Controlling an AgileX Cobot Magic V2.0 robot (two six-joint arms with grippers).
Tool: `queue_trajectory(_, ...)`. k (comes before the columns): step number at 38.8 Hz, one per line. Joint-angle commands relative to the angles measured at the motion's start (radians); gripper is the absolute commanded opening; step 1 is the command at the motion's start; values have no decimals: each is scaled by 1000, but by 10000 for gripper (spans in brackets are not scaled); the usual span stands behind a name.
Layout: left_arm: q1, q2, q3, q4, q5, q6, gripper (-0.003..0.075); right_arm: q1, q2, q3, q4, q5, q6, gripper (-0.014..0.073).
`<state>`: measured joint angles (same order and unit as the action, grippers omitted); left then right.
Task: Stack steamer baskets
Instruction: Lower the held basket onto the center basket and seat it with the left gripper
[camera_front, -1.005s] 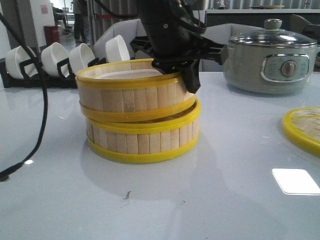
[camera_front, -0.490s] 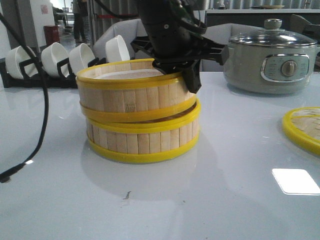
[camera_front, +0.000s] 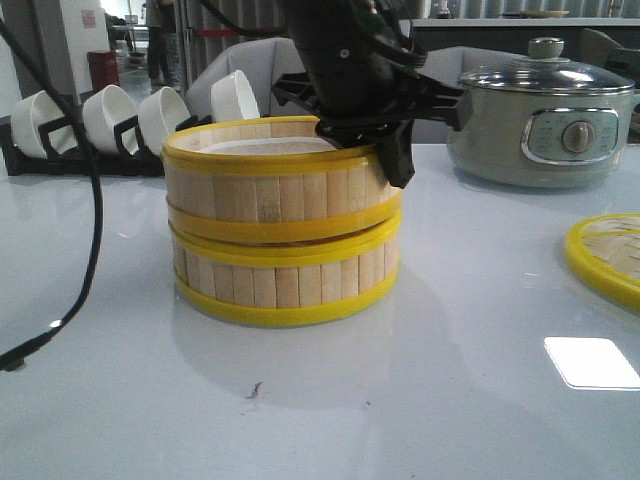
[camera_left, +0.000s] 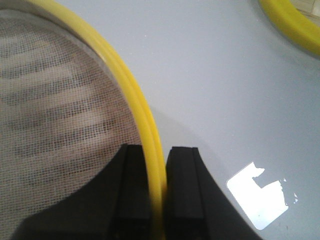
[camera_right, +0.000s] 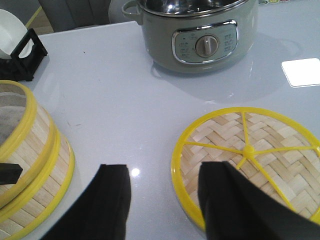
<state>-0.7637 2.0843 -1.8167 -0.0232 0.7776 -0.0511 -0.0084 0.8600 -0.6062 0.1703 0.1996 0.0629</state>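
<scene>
Front: upper steamer basket (camera_front: 280, 185) sits on lower steamer basket (camera_front: 285, 280), mid table (camera_front: 450, 400); earlier tilted, now near level.
Left wrist: my left jaws (camera_left: 159, 185) clenched on upper basket's right rim.
Right wrist: right jaws (camera_right: 162, 200) released, empty, over lid (camera_right: 247, 155), away from stack.

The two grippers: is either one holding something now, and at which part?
The left gripper grips the upper steamer basket by its yellow rim, one finger inside and one outside. The right gripper is open and holds nothing.

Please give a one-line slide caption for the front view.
Left gripper clamps the upper steamer basket rim, seating it on the lower basket.
</scene>
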Motion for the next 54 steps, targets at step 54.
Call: queue_trajectory(54,-8,-87,-32,-4,-51,-22,122,-5,-6,-35,-3,-76,-11,434)
